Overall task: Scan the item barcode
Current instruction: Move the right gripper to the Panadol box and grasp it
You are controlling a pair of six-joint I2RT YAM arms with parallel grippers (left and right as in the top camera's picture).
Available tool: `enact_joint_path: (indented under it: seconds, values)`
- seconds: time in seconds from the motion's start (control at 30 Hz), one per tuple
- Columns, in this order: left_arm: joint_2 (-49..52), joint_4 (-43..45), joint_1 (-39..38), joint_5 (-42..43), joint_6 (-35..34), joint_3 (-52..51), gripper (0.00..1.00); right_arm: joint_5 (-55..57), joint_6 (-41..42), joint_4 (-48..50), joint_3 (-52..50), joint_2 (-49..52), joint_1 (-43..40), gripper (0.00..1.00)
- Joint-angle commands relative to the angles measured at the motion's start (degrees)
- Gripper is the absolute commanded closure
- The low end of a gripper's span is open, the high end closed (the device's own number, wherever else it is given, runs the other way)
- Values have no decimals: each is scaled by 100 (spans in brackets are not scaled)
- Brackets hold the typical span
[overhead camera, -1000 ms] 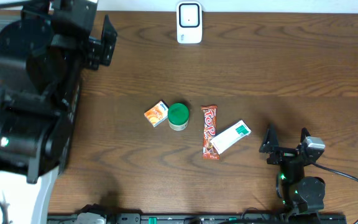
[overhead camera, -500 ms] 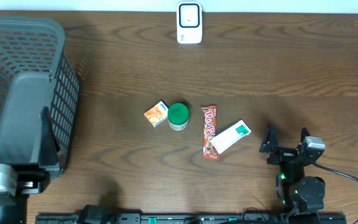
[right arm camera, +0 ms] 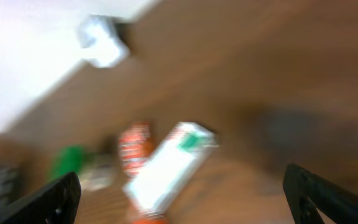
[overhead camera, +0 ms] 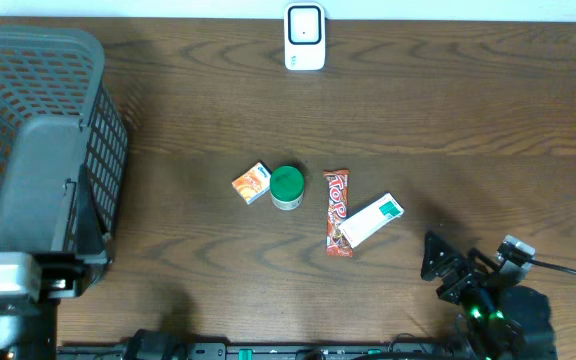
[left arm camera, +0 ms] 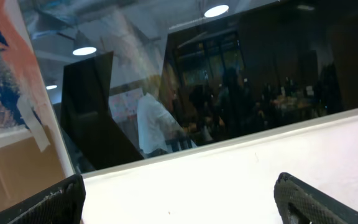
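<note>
Four items lie mid-table in the overhead view: a small orange box, a green-lidded jar, a red candy bar and a white-and-green box resting partly on the bar. The white scanner stands at the far edge. My right gripper hovers open at the front right, clear of the white-and-green box. Its blurred wrist view shows that box, the bar, the jar and the scanner ahead of the open gripper. My left gripper is open and empty, facing a wall and window.
A large dark mesh basket fills the left side of the table. The left arm sits at the front left corner, high above the basket's near end. A cable trails from the right arm.
The left arm has swung toward the front left, still high above the basket. The right gripper has turned and shifted slightly toward the front right. The items have not moved.
</note>
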Motion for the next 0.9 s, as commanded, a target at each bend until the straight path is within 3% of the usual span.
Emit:
enact_joint_path:
  seconds: [0.0,0.1,0.13,0.2,0.33,0.5,0.7,0.87]
  values:
    - [-28,142,31,92,-90,-157,5,-1703,162,136,341,50,48,1]
    - [-28,188,31,92,-90,-212,5,-1416,293,236,295,50,46,1]
    - [-28,188,31,92,-90,-212,5,-1207,750,151,273,55,46,3]
    - [-28,199,31,92,-92,-212,5,-955,2507,-369,144,120,44,1]
    - [-28,203,31,92,-111,-212,5,-1279,3665,-7,-621,435,44,1]
    - [-28,205,31,92,-111,-212,5,-1821,3858,1690,-1626,1307,44,1]
    - [-28,205,31,94,-111,-216,5,-2020,4273,2371,-1657,3115,44,1]
    - [-28,205,31,94,-111,-216,5,-2380,4094,4216,-1657,4972,48,1]
